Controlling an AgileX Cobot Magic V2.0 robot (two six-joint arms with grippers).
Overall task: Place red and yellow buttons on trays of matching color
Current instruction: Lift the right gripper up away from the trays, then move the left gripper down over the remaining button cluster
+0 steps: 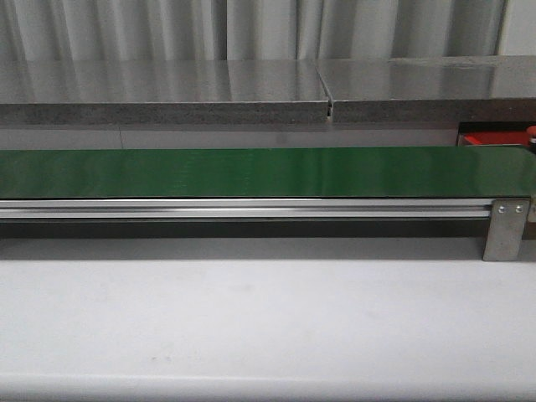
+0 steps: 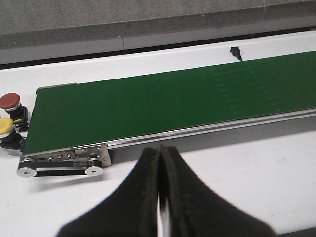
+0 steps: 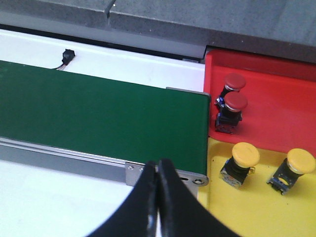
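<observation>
In the right wrist view a red tray (image 3: 276,106) holds two red buttons (image 3: 235,82) (image 3: 236,102), and a yellow tray (image 3: 256,207) holds two yellow buttons (image 3: 245,154) (image 3: 300,161), both trays past the belt's end. My right gripper (image 3: 158,163) is shut and empty over the white table near that end. In the left wrist view a red button (image 2: 10,101) and a yellow button (image 2: 6,127) sit on the table beside the other end of the belt. My left gripper (image 2: 160,149) is shut and empty, in front of the belt. The front view shows only a red tray corner (image 1: 494,139).
A long green conveyor belt (image 1: 251,172) with an aluminium rail (image 1: 243,208) crosses the table. A small black connector (image 2: 235,51) lies behind it. A grey counter (image 1: 167,92) runs along the back. The white tabletop (image 1: 268,318) lies in front of the belt.
</observation>
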